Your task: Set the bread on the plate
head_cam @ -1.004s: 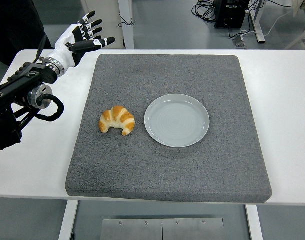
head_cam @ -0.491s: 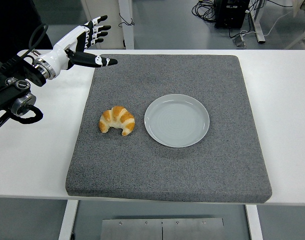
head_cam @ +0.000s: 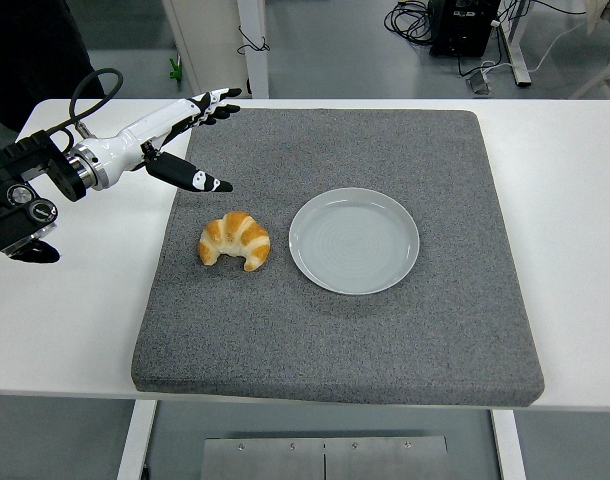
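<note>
A golden croissant lies on the grey mat, just left of an empty pale grey plate. My left hand, white with black fingertips, hovers open above the mat's far left part, behind the croissant. Its fingers are stretched out flat and its thumb points down toward the bread, holding nothing. The right arm is out of view.
The mat covers most of the white table. Behind the table's far edge are table legs, cables and a dark box on the floor. A dark shape fills the top left corner.
My left arm has swung down and rightward over the mat's left edge. The hand has turned flatter and lower, closer to the croissant. Croissant and plate have not moved.
</note>
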